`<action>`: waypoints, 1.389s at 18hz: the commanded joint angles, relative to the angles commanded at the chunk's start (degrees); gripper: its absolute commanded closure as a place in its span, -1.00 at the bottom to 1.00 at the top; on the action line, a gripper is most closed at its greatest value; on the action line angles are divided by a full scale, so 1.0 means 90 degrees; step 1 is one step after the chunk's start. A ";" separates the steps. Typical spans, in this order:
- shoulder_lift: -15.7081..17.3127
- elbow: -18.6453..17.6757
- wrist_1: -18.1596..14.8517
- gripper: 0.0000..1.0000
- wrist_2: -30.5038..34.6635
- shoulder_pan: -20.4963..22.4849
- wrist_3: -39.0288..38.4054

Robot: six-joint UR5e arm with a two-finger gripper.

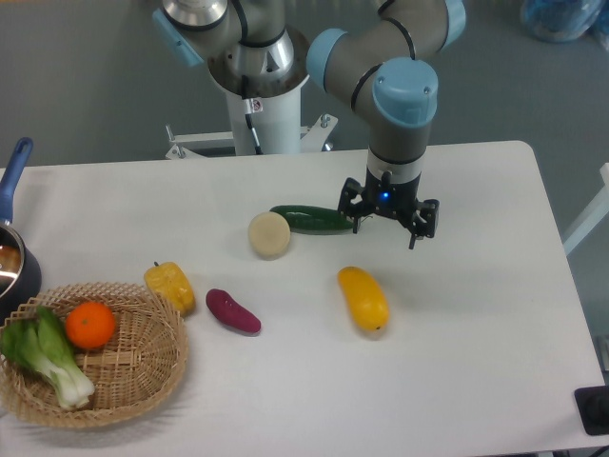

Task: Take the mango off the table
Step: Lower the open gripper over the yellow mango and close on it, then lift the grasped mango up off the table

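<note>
The mango is a smooth yellow-orange oblong fruit lying on the white table, right of centre. My gripper hangs above the table behind the mango and a little to its right, apart from it. Its fingers point down and stand apart, with nothing between them. The gripper is open and empty.
A dark green cucumber lies just left of the gripper, with a pale round vegetable beside it. A purple sweet potato and yellow bell pepper lie further left. A wicker basket holds an orange and bok choy. A pot stands at the left edge.
</note>
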 joint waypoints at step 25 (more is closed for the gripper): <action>-0.1378 0.0275 0.0575 -1.00 0.0420 -0.0537 -0.2189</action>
